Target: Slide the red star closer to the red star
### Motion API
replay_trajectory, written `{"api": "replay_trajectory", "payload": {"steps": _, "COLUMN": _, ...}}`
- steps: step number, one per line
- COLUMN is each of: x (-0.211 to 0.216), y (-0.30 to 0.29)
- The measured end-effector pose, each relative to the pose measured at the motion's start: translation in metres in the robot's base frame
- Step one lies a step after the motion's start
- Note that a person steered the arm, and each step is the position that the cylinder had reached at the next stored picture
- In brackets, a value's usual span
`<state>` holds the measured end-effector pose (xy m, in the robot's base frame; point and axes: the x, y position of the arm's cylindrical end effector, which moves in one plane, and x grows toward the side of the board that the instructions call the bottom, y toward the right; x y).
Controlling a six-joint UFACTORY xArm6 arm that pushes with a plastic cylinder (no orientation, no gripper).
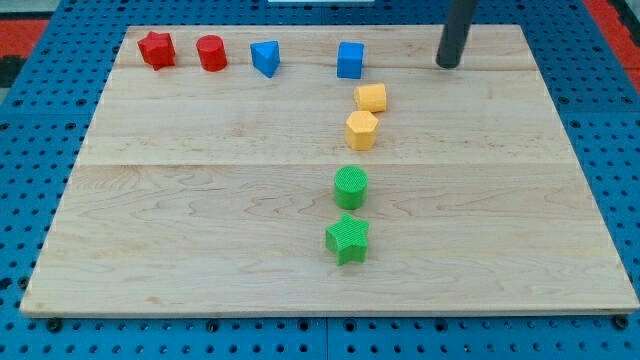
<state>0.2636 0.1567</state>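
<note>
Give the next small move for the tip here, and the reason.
Probably sweep my tip toward the view's left along the top edge, heading for the red star. It stands far off, right of the blue cube, touching no block; only one red star shows.

Lab bench: wooden board [200, 130] on blue pegboard [30, 150].

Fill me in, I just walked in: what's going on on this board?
A robot arm's rod is on a wooden board of coloured blocks. My tip rests near the view's top right, touching nothing; the closest block is the blue cube. The red star sits far off at the top left beside the red cylinder, not yet approached.
</note>
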Motion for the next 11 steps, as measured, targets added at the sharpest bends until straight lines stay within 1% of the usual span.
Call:
{"api": "replay_trajectory", "payload": {"steps": 1, "x": -0.02, "y": -0.042}}
{"api": "replay_trajectory", "payload": {"steps": 2, "x": -0.053, "y": -0.084}}
{"api": "replay_trajectory", "payload": {"steps": 3, "x": -0.072, "y": -0.131}}
{"api": "replay_trajectory", "payload": {"steps": 4, "x": -0.071, "y": -0.184}}
{"api": "replay_trajectory", "payload": {"steps": 7, "x": -0.072, "y": -0.436}}
{"api": "replay_trajectory", "payload": {"steps": 8, "x": -0.043, "y": -0.438}}
{"api": "replay_trajectory", "payload": {"steps": 9, "x": -0.023, "y": -0.374}}
{"api": "replay_trajectory", "payload": {"steps": 10, "x": -0.021, "y": -0.341}}
{"api": "replay_trajectory", "payload": {"steps": 11, "x": -0.021, "y": -0.326}}
